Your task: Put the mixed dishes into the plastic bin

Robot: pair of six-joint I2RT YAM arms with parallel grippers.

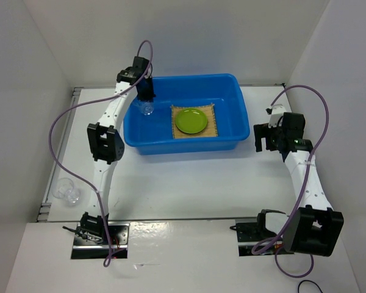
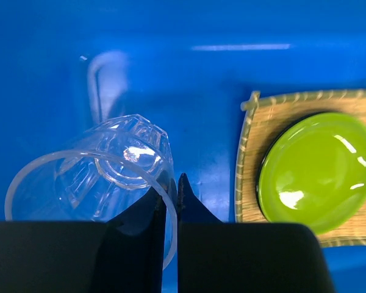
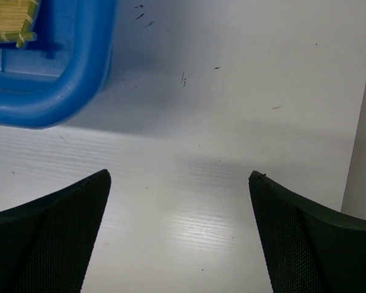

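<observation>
Because the left tool [image 2: 169, 190] pinches its rim, the clear glass [image 2: 104, 168] hangs tilted over the blue bin [image 2: 189, 91] at nine o'clock, apart from the mat [image 2: 251, 159]; the right tool [image 3: 180, 201] gapes wide, empty.

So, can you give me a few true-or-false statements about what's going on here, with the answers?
1. The small round lime-green plate lies on the tan woven bamboo mat inside the big blue plastic bin. True.
2. The left pincer is empty. False: it is shut on a clear drinking glass.
3. The right pincer is open above the white table. True.
4. All the glasses are in the bin. False: clear glassware sits on the table beside the left arm.
</observation>
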